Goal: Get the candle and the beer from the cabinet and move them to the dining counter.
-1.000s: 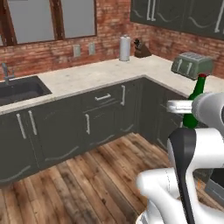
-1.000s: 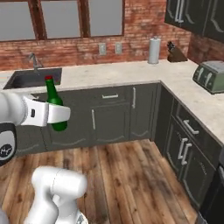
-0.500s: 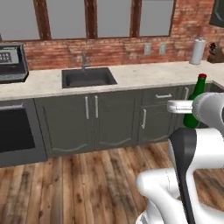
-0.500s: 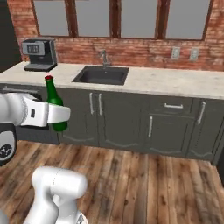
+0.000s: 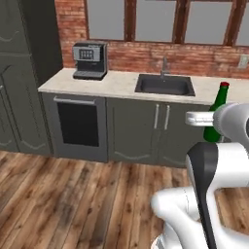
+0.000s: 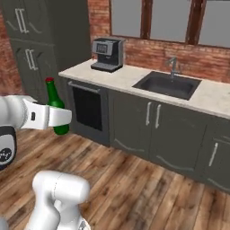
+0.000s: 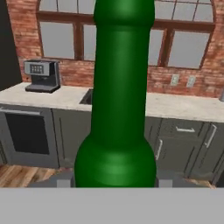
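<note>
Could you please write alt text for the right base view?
The white arm's gripper holds the beer upright above a wooden floor. Behind it, a pale counter carries a coffee machine and a sink.

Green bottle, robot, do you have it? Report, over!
Gripper shut on the beer, bottle upright, red cap up. Carried in open air in front of the sink counter. Nothing near the bottle; dining counter not in sight.

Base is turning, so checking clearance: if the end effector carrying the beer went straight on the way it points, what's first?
Probably the sink counter with its lower cabinet doors; nothing nearer shows, though depth is unclear.
</note>
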You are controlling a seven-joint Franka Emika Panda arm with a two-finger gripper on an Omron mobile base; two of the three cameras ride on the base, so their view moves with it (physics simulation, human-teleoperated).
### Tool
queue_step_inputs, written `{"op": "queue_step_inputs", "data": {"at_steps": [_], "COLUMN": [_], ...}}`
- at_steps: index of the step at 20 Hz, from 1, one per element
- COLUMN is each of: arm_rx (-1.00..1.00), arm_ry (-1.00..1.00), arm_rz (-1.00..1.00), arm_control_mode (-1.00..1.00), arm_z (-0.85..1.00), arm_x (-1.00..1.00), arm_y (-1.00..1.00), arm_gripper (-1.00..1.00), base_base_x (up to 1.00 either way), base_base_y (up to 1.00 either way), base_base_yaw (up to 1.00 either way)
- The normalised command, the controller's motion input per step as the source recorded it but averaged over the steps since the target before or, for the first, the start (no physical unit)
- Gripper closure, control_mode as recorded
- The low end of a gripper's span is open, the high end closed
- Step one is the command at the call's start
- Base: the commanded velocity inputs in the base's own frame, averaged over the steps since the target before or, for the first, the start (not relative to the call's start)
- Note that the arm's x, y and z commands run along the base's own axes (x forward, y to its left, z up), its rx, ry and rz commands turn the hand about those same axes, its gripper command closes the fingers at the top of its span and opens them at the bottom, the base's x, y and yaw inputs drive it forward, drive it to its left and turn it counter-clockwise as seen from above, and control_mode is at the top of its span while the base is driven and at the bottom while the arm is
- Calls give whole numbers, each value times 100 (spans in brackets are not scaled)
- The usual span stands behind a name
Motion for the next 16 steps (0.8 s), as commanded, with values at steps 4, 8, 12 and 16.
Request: {"op": "queue_step_inputs", "data": {"at_steps": [4,8,12,16], "arm_rx": [0,0,0,0], "arm_ry": [0,0,0,0], "arm_rz": [0,0,0,0], "arm_control_mode": [100,100,100,100], "arm_z": [0,0,0,0], "arm_x": [0,0,0,0], "arm_y": [0,0,0,0], "arm_gripper": [100,100,100,100], "base_base_x": [0,0,0,0], "base_base_y": [50,48,48,47], "base_base_yaw": [62,62,62,61]}}
